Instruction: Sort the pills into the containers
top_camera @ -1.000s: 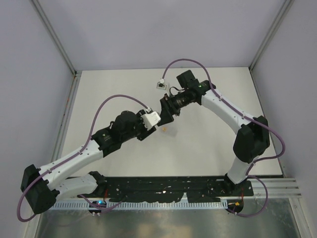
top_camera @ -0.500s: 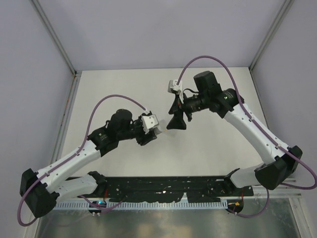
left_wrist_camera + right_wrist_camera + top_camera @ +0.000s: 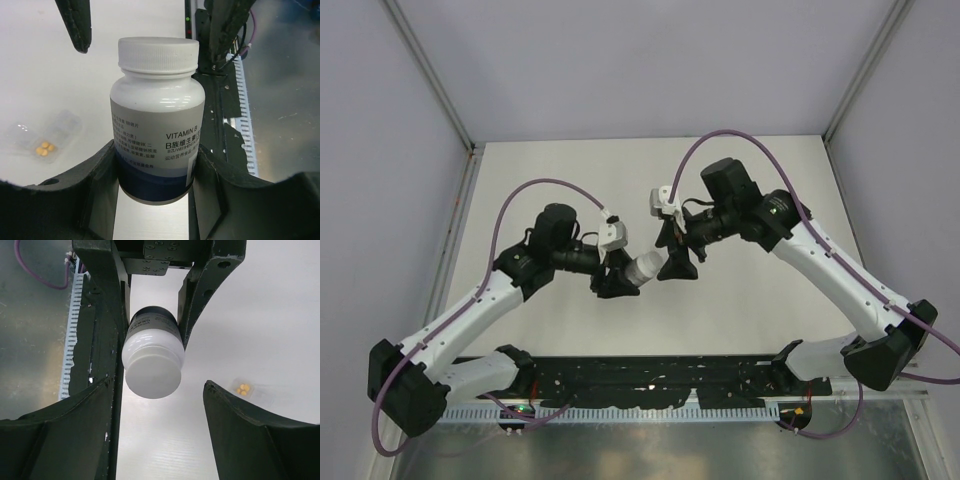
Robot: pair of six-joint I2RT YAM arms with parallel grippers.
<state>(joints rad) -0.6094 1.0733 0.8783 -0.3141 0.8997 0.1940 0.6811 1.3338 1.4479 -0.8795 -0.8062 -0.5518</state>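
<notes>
My left gripper [image 3: 620,278] is shut on the lower body of the bottle [image 3: 644,268], a white-capped vitamin bottle with a blue and white label. It holds the bottle above the table with the cap pointing at my right gripper [image 3: 678,262]. In the left wrist view the bottle [image 3: 157,115] fills the middle between my fingers [image 3: 100,170]. My right gripper [image 3: 157,390] is open, its jaws spread wide just in front of the cap [image 3: 152,372] and not touching it. The clear packet [image 3: 45,136] lies flat on the table with four orange pills [image 3: 44,148] inside. It also shows in the right wrist view [image 3: 246,389].
The white table [image 3: 760,180] has grey enclosure walls at the back and sides. A black perforated rail [image 3: 650,378] runs along the near edge by the arm bases. Purple cables [image 3: 535,192] loop over both arms.
The left gripper has swung the bottle up and turned it so the cap faces right. The right arm has raised its open gripper to the cap.
</notes>
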